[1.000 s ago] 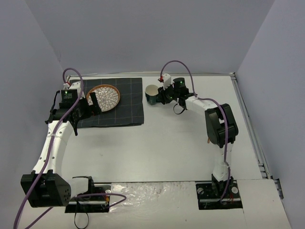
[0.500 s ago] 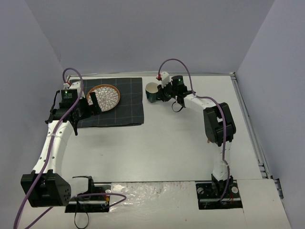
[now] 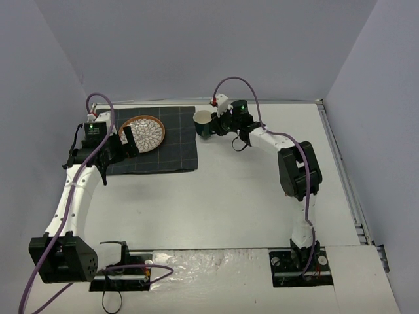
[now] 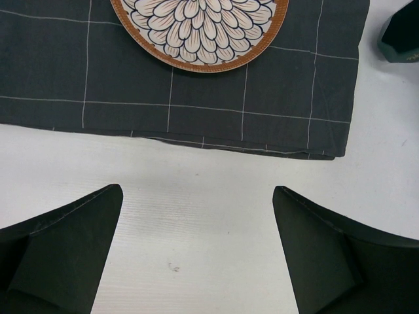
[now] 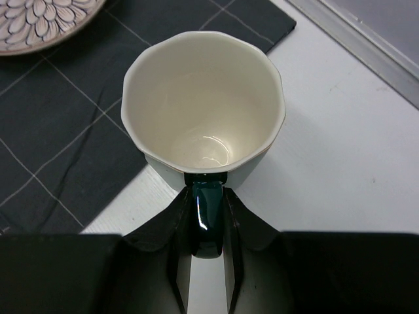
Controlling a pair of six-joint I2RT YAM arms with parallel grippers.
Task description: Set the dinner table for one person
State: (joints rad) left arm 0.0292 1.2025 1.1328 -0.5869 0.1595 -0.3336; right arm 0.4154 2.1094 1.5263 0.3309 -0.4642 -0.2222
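Because my right tool (image 5: 208,195) pinches only the thin green handle (image 5: 208,226) of the cup (image 5: 203,104), the cup could swivel or slip between the fingers if I move fast. It might then tip onto the checked mat (image 5: 52,150) ahead-left of the tool, near the flowered plate (image 5: 39,19). The desk (image 5: 340,144) lies beneath the tool. My left tool (image 4: 196,193) gapes wide, holding nothing. Since a second ago, the right tool has narrowed and carried the cup toward the mat's edge.
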